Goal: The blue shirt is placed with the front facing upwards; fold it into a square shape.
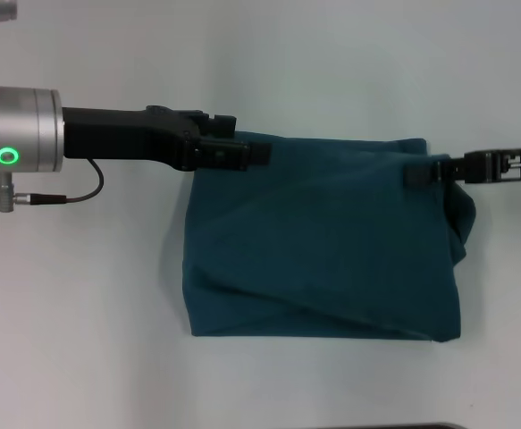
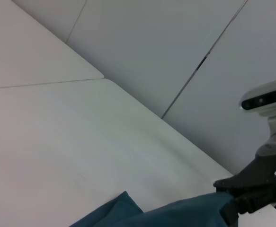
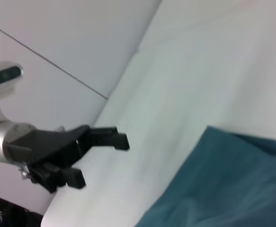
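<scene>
The blue shirt [image 1: 323, 241] lies on the white table as a folded, roughly square shape with plain teal showing and no lettering in sight. My left gripper [image 1: 247, 143] is at the shirt's far left corner. In the right wrist view the left gripper [image 3: 102, 161] is open and empty, just off the shirt's edge [image 3: 223, 179]. My right gripper [image 1: 418, 172] is at the far right corner. In the left wrist view the right gripper [image 2: 232, 201] is shut on the cloth [image 2: 175, 215], which rises to it. The shirt's right edge is bunched below that grip.
The white table [image 1: 81, 313] surrounds the shirt on all sides. A grey wall with panel seams [image 2: 199, 61] stands behind the table's far edge. The left arm's silver wrist with a green ring light [image 1: 10, 156] reaches in from the left.
</scene>
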